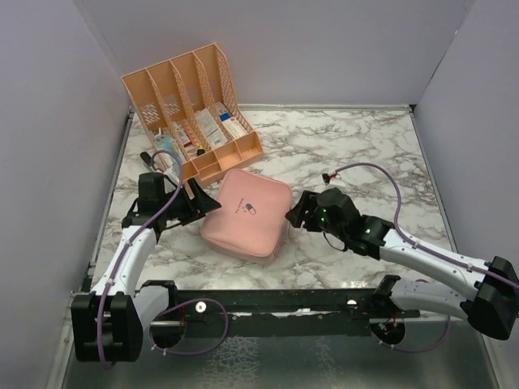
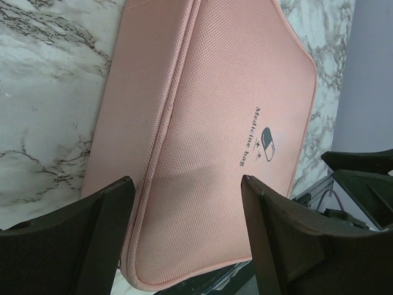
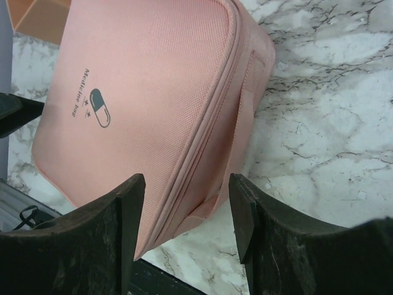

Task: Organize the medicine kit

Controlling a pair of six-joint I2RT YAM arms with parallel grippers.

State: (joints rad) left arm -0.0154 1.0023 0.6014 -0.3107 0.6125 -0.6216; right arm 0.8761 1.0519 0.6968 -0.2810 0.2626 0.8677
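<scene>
Kit point(image 1: 246, 212), a flat, near-square pink zip case, lies shut on the marble table point(image 1: 349, 154) just in front of the peach organizer point(image 1: 190, 105). It sits squarely between the left gripper point(image 1: 201, 199) at its left corner and the right gripper point(image 1: 295, 212) at its right, neither clearly nearer. From the left wrist, jaws stand wide and empty over the zip seam point(image 2: 166, 135), the pill logo point(image 2: 267, 141) beyond. From the right wrist, jaws likewise gape, holding nothing, the case's corner between them.
</scene>
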